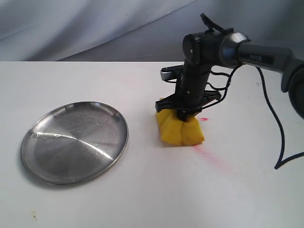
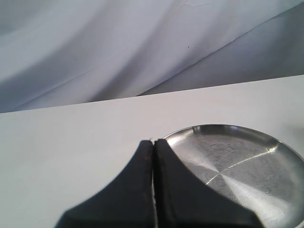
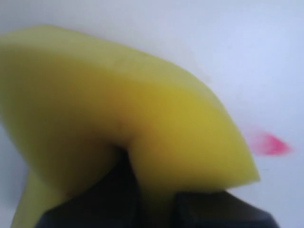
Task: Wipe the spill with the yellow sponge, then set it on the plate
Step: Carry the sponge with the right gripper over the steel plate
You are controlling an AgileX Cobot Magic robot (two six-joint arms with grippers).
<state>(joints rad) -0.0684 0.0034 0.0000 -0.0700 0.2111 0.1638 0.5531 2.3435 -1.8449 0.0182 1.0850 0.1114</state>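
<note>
The yellow sponge [image 1: 180, 130] rests on the white table right of centre, pinched and creased from above by my right gripper [image 1: 183, 114], which is shut on it. In the right wrist view the yellow sponge [image 3: 118, 109] fills most of the frame, squeezed between the dark fingers [image 3: 104, 199]. The round metal plate [image 1: 74, 141] lies empty at the left, a short way from the sponge. The plate [image 2: 247, 166] also shows in the left wrist view, just behind my left gripper [image 2: 153, 143], whose jaws are pressed together with nothing between them. No tan puddle is visible; the sponge may cover it.
Thin red-pink streaks [image 1: 209, 154] mark the table beside and in front of the sponge, and one pink streak [image 3: 270, 145] shows past the sponge. A grey cloth backdrop [image 1: 95, 23] hangs behind the table. A black cable [image 1: 280, 137] trails down at the right.
</note>
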